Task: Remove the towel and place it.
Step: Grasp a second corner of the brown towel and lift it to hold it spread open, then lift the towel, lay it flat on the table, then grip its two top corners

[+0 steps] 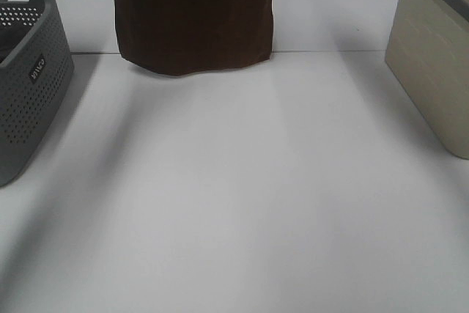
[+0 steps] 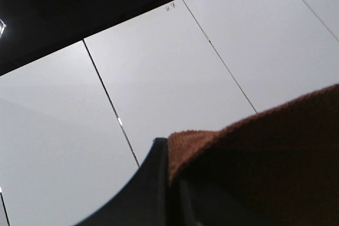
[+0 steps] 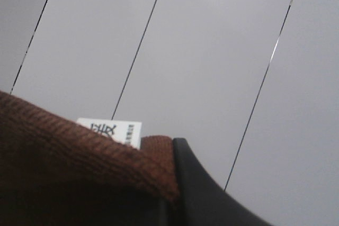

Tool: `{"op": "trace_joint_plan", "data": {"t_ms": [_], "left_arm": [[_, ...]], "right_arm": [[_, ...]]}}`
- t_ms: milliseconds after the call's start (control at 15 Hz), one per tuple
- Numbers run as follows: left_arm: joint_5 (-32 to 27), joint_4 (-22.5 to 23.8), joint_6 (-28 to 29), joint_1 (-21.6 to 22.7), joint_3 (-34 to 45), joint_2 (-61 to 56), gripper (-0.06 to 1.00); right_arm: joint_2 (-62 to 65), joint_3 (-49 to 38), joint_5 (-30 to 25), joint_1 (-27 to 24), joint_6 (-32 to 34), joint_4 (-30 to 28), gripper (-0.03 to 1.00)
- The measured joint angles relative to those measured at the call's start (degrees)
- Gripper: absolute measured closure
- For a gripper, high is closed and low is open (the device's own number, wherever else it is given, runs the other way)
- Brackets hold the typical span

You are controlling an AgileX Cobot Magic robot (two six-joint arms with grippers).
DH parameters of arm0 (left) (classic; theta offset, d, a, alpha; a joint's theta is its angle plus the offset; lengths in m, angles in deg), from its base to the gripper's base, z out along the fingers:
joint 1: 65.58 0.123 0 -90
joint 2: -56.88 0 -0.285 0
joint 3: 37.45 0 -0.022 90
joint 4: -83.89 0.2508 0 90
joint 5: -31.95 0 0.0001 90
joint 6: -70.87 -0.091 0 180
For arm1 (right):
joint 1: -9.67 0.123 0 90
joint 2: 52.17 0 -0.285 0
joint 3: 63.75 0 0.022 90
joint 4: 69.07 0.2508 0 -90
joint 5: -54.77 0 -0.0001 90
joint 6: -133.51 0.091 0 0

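Maroon towel (image 1: pixel 192 16) hangs at 12 o'clock over worktop (image 1: pixel 234 203); left tool (image 2: pixel 170 170) and right tool (image 3: pixel 170 191) each clamped on its edge, tag (image 3: pixel 109 130) by right.

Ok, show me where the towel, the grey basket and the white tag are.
towel (image 1: pixel 194 16): exterior high view, middle of the hanging cloth.
grey basket (image 1: pixel 29 115): exterior high view, perforated side wall.
white tag (image 3: pixel 110 129): right wrist view, middle of the printed label.

high view downward, wrists close, sharing towel (image 1: pixel 194 12)
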Motion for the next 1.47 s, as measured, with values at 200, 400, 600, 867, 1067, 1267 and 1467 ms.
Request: {"op": "trace_joint_plan", "data": {"t_ms": [200,400,600,867,1067,1267,1467], "left_arm": [[-4.87,0.92,3.32,0.11,0.00,0.00,0.94],[-14.84,2.01,11.46,0.00,0.00,0.00,0.94],[-37.07,0.92,16.50,-2.18,0.00,0.00,0.94],[-71.96,-5.21,12.15,-5.61,0.06,-5.50,0.94],[-84.63,-6.13,13.75,-5.96,0.00,-12.83,0.94],[-92.36,-6.13,14.44,-6.07,-0.06,-16.50,0.94],[-93.22,-10.37,14.95,-6.07,2.23,-19.77,0.94]], "right_arm": [[0.00,0.06,-5.96,0.00,-0.29,0.00,0.96],[0.23,0.06,-16.21,0.00,0.17,2.69,0.96],[2.52,0.06,-33.63,0.00,0.74,7.33,0.96],[9.63,0.06,-58.04,0.00,1.09,11.17,0.96],[13.46,0.11,-67.38,0.00,0.11,15.64,0.96],[15.30,0.11,-73.45,0.00,-1.49,21.89,0.96],[15.64,0.00,-80.39,0.00,-1.95,26.01,0.96]]}}
